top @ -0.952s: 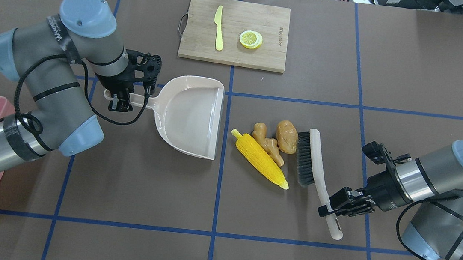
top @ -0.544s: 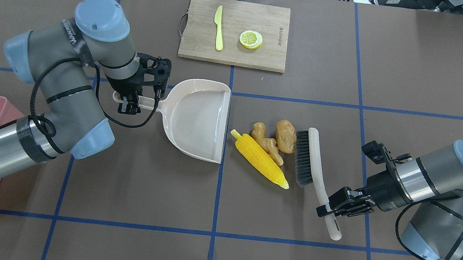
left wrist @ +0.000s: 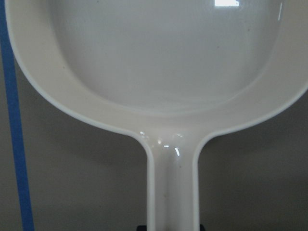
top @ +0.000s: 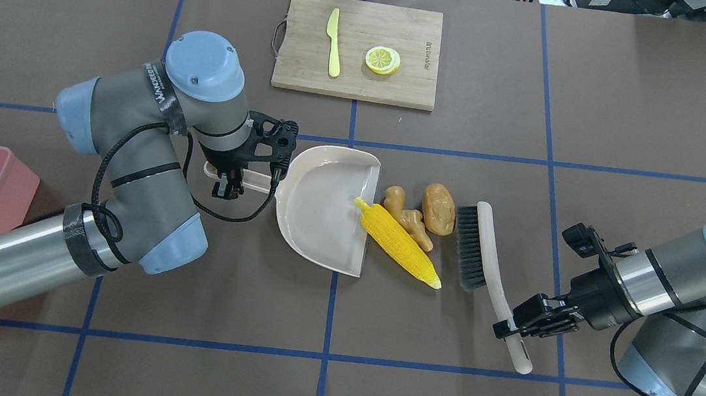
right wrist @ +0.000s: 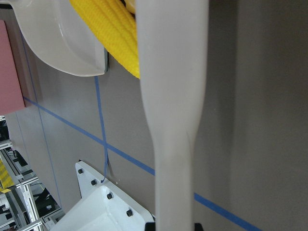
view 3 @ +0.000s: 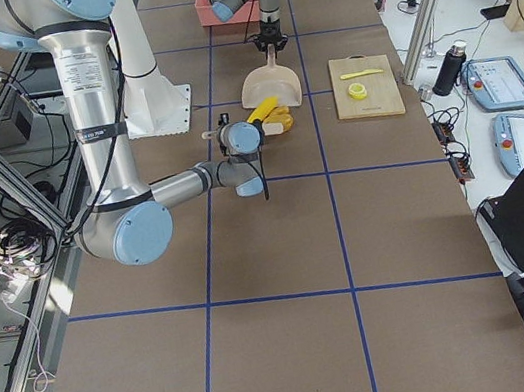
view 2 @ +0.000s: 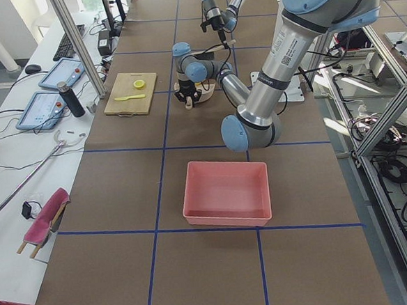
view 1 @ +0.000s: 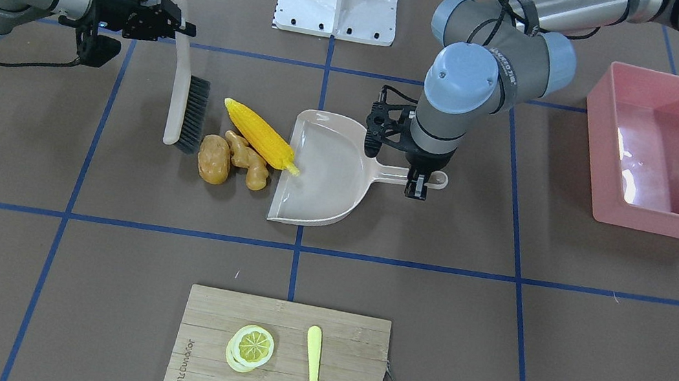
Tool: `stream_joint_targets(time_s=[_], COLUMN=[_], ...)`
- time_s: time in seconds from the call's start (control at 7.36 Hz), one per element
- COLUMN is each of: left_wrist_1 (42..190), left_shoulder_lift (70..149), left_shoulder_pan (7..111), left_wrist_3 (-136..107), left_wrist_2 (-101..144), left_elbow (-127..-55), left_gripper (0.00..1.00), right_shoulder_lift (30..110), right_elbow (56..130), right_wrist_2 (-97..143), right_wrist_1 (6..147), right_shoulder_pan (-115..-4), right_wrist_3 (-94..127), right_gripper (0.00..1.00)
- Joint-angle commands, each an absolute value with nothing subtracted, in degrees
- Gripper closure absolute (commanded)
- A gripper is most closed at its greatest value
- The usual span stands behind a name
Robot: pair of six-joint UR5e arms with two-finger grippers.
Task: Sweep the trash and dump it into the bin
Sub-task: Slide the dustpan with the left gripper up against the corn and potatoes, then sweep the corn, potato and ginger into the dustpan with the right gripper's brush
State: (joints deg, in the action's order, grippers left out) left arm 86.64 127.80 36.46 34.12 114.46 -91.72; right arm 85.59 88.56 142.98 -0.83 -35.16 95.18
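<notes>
**Dustpan** point(top: 320, 201): beige, flat on the counter point(top: 630, 122), with its open mouth facing the trash. The left tool point(top: 228, 180) is clamped closed on its handle.

**Brush** point(top: 467, 243): lies on the far side of the trash from the dustpan's mouth, with its bristles turned toward that mouth. Its length runs roughly parallel to the mouth. The right tool point(top: 520, 324) is closed around its handle end.

**Trash**: all three pieces sit between the dustpan's mouth and the bristles.
- Corn cob point(top: 397, 243): its long axis is diagonal to the mouth. One tip is already over the lip, and the other trails away about level with the mouth's corner nearer the robot.
- Ginger root point(top: 405, 215): just outside the lip, against the corn cob.
- Potato point(top: 438, 208): farthest from the mouth and just beside the bristles. Whether they touch cannot be told.

**Bin** point(view 1: 662, 224): pink, well apart from the dustpan on its handle side.

**Assessment**: the stroke should run from the brush straight toward the mouth, and the right arm is the nearer one for it. The slanted corn cob may pivot past the mouth's corner.
</notes>
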Motion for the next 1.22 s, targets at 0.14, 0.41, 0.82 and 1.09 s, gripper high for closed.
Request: stream_joint_targets(time_s=[0.14,0.41,0.82,1.09], left_wrist_1=[85.8,85.8,85.0,84.8], left_shoulder_lift=[127.8,127.7,127.8,127.8], left_shoulder_pan=[36.4,36.4,36.4,36.4], left_wrist_3=[34.2,34.2,34.2,34.2], left_wrist_2=[114.3,114.3,114.3,114.3], left_elbow=[-91.8,-91.8,-91.8,-91.6], left_gripper=[1.00,1.00,1.00,1.00], right_shoulder_lift=[84.1,82.6,78.9,75.8], right_elbow=[85.6,85.6,85.6,83.2], right_wrist_2=[140.8,137.0,134.0,131.7], right_wrist_1=[-5.3,-5.1,-3.6,-3.2], right_shoulder_pan=[-34.8,-32.9,-30.1,-27.4], right_wrist_3=[97.3,97.4,99.7,99.7], right_gripper=[1.00,1.00,1.00,1.00])
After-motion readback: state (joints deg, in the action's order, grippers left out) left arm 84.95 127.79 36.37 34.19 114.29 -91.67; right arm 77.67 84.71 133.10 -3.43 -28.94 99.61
